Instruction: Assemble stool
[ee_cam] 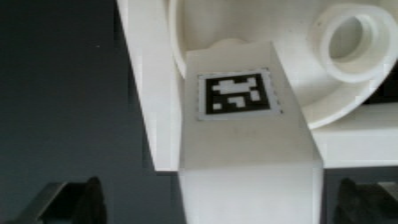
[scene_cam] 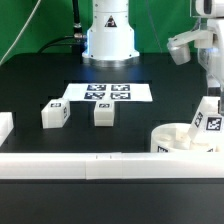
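Note:
The round white seat lies at the exterior view's right, against the front rail. One white leg with a square tag stands tilted on the seat. My gripper reaches down over this leg's upper end. In the wrist view the leg and its tag fill the middle, over the seat and one of its round holes. My gripper straddles the leg, with dark gaps between the fingers and the leg, so it is open. Two more legs lie on the table.
The marker board lies flat in front of the robot base. A long white rail runs along the front edge, with a short white piece at the exterior view's left. A white strip runs beside the seat.

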`<state>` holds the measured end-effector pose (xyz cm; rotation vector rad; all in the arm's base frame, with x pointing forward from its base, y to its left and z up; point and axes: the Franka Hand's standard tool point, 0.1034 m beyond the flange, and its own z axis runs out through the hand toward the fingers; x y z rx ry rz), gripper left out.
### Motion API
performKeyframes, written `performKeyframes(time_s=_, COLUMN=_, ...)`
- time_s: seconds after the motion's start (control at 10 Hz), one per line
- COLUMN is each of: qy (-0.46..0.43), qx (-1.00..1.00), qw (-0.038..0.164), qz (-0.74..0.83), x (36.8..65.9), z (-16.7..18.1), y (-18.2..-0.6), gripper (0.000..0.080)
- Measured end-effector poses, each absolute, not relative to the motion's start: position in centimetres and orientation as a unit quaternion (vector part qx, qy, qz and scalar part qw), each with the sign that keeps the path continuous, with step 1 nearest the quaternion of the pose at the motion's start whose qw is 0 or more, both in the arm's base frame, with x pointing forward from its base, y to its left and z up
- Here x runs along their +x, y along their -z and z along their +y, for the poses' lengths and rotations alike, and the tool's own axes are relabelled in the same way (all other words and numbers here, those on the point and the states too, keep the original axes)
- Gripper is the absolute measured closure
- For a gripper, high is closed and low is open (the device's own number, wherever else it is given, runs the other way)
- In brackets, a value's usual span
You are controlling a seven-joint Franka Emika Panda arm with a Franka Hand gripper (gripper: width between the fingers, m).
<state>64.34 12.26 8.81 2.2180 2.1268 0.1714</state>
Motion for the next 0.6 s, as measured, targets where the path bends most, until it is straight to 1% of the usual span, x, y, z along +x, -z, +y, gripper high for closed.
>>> performKeyframes(time_s=0.1, qy=-0.054, qx=0.712, qw=0.032, qz=0.699, x=64.32, z=12.00, y=-8.58, gripper=0.0150)
performKeyframes(time_s=0.2, qy=-0.053, qx=0.710, qw=0.032, qz=0.702, x=64.36, z=11.83, y=-8.41, gripper=0.0177)
performKeyframes(time_s=0.3, qy=-0.052, qx=0.711, qw=0.031, qz=0.700, x=64.34, z=11.73, y=-8.24, gripper=0.0177)
performKeyframes(time_s=0.4, qy=-0.051, qx=0.711, qw=0.031, qz=0.700, x=64.32, z=11.69, y=-8.17, gripper=0.0353)
performKeyframes(time_s=0.5, qy=-0.047, qx=0.712, qw=0.028, qz=0.700, x=64.13, z=11.59, y=-8.11, gripper=0.0455)
performKeyframes(time_s=0.6, qy=-0.044, qx=0.713, qw=0.027, qz=0.699, x=64.09, z=11.49, y=-8.11, gripper=0.0455)
